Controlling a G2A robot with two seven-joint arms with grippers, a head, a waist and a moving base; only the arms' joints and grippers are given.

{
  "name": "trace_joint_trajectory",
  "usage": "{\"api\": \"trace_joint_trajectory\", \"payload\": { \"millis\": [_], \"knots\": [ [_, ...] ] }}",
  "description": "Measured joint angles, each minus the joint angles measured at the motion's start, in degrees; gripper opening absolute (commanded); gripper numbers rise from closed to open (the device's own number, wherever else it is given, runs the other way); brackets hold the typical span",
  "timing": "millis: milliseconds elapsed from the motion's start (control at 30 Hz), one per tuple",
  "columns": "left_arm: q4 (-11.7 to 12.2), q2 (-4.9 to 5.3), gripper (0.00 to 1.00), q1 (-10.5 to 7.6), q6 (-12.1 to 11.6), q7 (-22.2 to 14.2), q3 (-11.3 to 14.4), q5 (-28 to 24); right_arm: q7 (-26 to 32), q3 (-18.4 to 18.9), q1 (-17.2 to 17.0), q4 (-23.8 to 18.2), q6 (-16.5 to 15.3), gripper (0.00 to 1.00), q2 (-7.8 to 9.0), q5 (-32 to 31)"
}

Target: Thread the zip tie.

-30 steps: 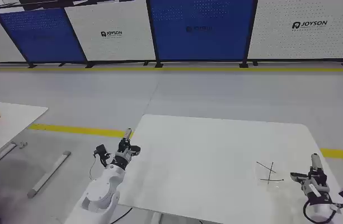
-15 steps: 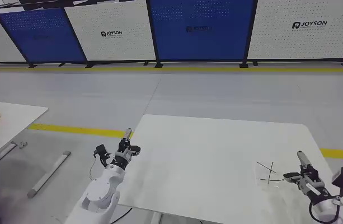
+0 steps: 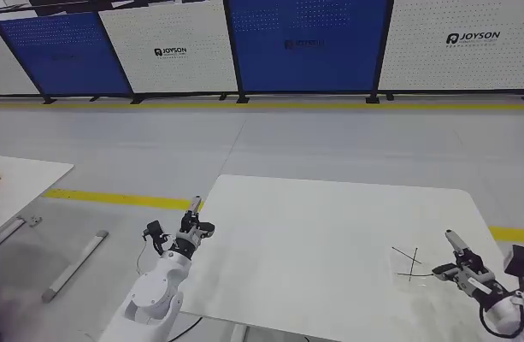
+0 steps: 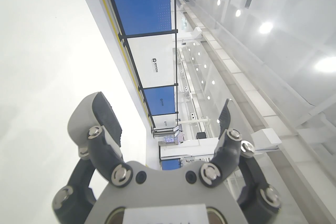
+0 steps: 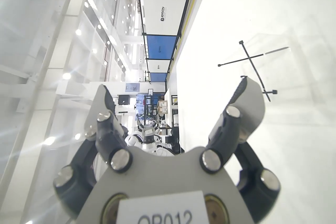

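Thin black zip ties [image 3: 410, 259] lie crossed on the white table [image 3: 330, 248] near its right end. In the right wrist view the zip ties [image 5: 249, 59] lie flat, just beyond one fingertip. My right gripper [image 3: 444, 254] hovers just right of them at the table's right edge. The right gripper [image 5: 174, 86] is open and holds nothing. At the table's left edge stands my left gripper [image 3: 199, 215], far from the ties. In its own view the left gripper [image 4: 162, 104] is open and holds nothing.
A faint clear tray outline [image 5: 302, 41] surrounds the ties. A second white table [image 3: 18, 184] stands at the far left across a floor gap. Blue and white panels [image 3: 304, 43] line the back, behind a yellow floor line.
My right gripper has moved left, from the table's right corner towards the zip ties. The left arm and the ties have kept still.
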Motion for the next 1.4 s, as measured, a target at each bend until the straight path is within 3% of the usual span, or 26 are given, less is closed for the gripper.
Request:
{"api": "trace_joint_trajectory", "payload": {
  "millis": [133,200,367,533,600,1133,1233,1300,1400],
  "knots": [
    [0.00,0.00,1.00,0.00,0.00,0.00,0.00,0.00,0.11,0.01,0.09,-0.11,-0.08,1.00,0.06,-0.09],
    [0.00,0.00,1.00,0.00,0.00,0.00,0.00,0.00,3.00,1.13,1.28,-0.05,-0.71,1.00,0.69,-1.13],
    [0.00,0.00,1.00,0.00,0.00,0.00,0.00,0.00,23.48,3.84,6.51,4.15,-1.38,1.00,2.63,-4.98],
    [0.00,0.00,1.00,0.00,0.00,0.00,0.00,0.00,38.34,2.94,13.28,9.80,0.88,1.00,4.17,-8.45],
    [0.00,0.00,1.00,0.00,0.00,0.00,0.00,0.00,39.30,2.89,14.71,11.60,1.99,1.00,4.23,-7.44],
    [0.00,0.00,1.00,0.00,0.00,0.00,0.00,0.00,39.06,2.86,14.60,11.10,1.77,1.00,4.27,-7.42],
    [0.00,0.00,1.00,0.00,0.00,0.00,0.00,0.00,43.99,3.20,16.62,10.09,-0.34,1.00,5.56,-10.89],
    [0.00,0.00,1.00,0.00,0.00,0.00,0.00,0.00,47.12,1.28,17.95,10.70,-0.86,1.00,6.64,-12.31],
    [0.00,0.00,1.00,0.00,0.00,0.00,0.00,0.00,47.16,-2.38,19.58,11.77,-1.33,1.00,8.75,-12.37]
  ]
}}
